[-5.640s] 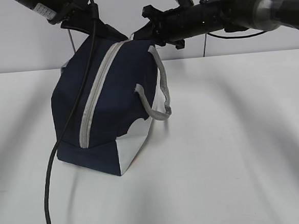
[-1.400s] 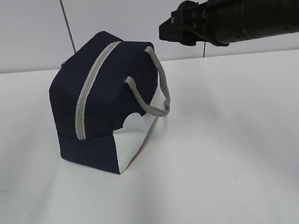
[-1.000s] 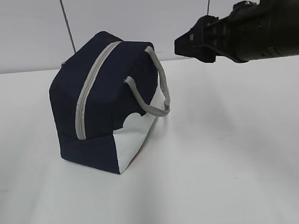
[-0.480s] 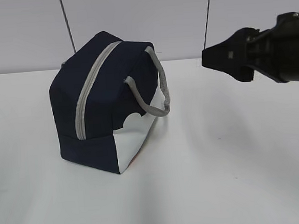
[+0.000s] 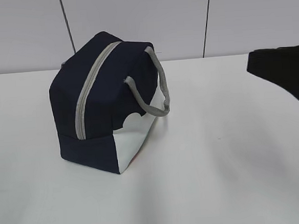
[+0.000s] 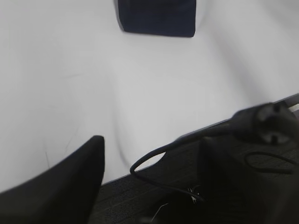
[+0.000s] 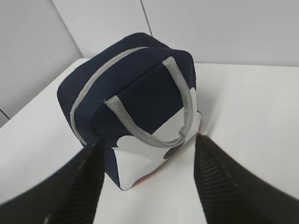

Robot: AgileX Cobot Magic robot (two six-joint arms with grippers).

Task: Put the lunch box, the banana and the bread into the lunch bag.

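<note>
The navy lunch bag (image 5: 108, 104) stands on the white table, its grey zipper (image 5: 89, 90) closed along the top and its grey handle (image 5: 160, 88) hanging over the white side panel. The lunch box, the banana and the bread are out of view. My right gripper (image 5: 259, 68) is open at the right edge, well clear of the bag. In the right wrist view it (image 7: 148, 140) frames the bag (image 7: 135, 93) from a distance, with nothing between its fingers. My left gripper (image 6: 150, 140) is open and empty over the table's edge, with the bag (image 6: 156, 18) far ahead.
The white table (image 5: 221, 179) runs out to a pale panelled wall (image 5: 133, 21) behind the bag. In the left wrist view the table's edge (image 6: 117, 176) gives way to a dark floor, and a black cable (image 6: 159, 154) loops across it.
My right arm has drawn back from above the bag's handle to the right edge and risen higher. Both arms were at the bag's top earlier; the left has left the exterior view. The bag stays still.
</note>
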